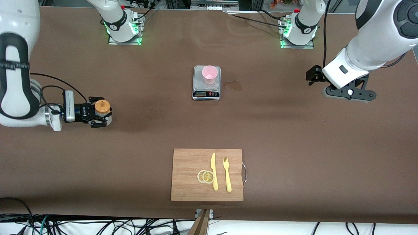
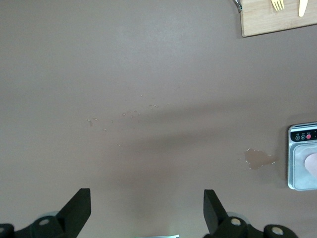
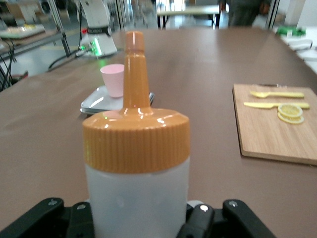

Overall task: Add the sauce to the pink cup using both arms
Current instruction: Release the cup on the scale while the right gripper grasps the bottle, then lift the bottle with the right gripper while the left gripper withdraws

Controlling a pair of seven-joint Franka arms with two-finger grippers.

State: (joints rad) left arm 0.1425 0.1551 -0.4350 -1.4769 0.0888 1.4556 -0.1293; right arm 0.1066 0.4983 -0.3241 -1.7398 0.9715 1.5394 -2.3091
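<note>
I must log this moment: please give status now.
Right gripper shut on sauce bottle, toward right arm's end. Left gripper open, waiting. Pink cup on scale. Nothing between.

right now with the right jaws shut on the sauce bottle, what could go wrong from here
1. The right gripper is shut on the soft sauce bottle; it may squirt early, and a stain already lies beside the scale.
2. The pink cup stands loose on the scale, so the nozzle could tip it.
3. The left gripper waits open over its end of the table, not steadying the cup.
</note>
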